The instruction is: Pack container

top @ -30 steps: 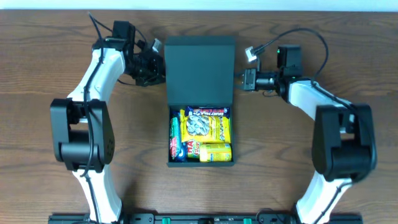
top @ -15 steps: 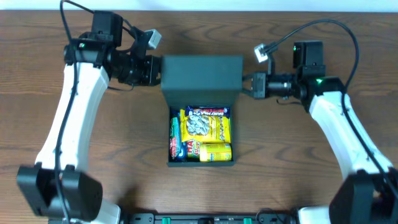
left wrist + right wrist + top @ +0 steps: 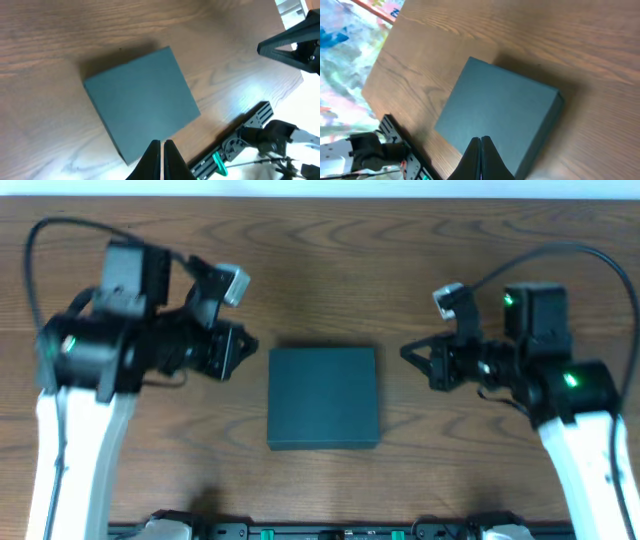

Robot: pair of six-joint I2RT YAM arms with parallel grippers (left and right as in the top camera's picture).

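The container [image 3: 323, 397] is a dark teal-black box lying flat at the table's middle with its lid closed; its contents are hidden. It also shows in the left wrist view [image 3: 140, 102] and the right wrist view [image 3: 497, 112]. My left gripper [image 3: 246, 343] is shut and empty, raised to the left of the box. My right gripper [image 3: 406, 352] is shut and empty, raised to the right of the box. In the wrist views the left gripper [image 3: 162, 144] and the right gripper [image 3: 480, 139] show closed fingers above the lid.
The wooden table [image 3: 320, 270] spreads all round the box. A black rail with green parts [image 3: 330, 531] runs along the front edge. The right arm's gripper [image 3: 292, 42] shows at the top right of the left wrist view.
The lid has come down over the snack packets, and the box is now closed. Both grippers have let go of the lid, lifted and drawn apart to either side.
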